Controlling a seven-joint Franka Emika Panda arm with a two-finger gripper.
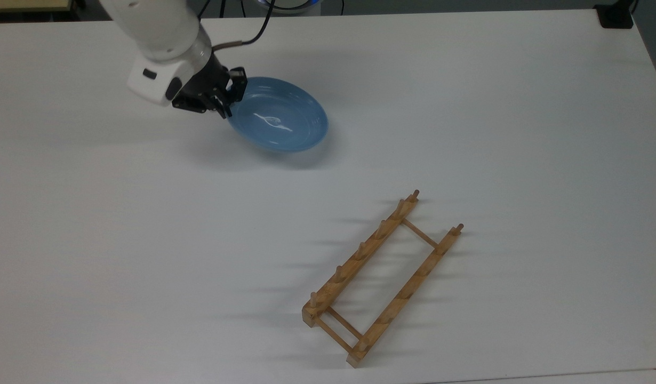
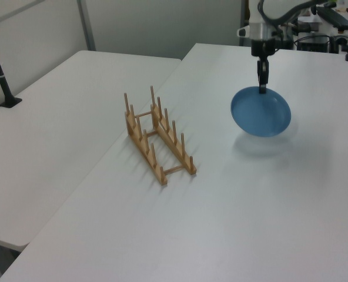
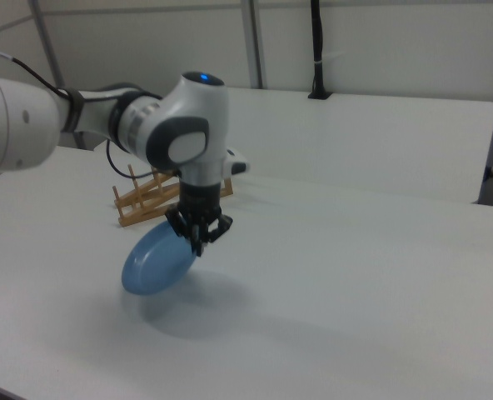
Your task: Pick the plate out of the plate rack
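Plate (image 1: pixel 277 121) out of the rack (image 1: pixel 382 277)

We see the tool (image 1: pixel 225 106) pinching its rim, tilted just above the bench (image 1: pixel 120 240).

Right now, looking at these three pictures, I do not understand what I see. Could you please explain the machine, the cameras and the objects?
The white machine is a robot arm. Its black two-finger gripper is shut on the rim of a light-blue plate, holding it tilted just above a white table. A small wooden plate rack stands on the table apart from the plate, with nothing in it. Three fixed cameras show this same moment: one looks down from above, two look across the table from different sides.
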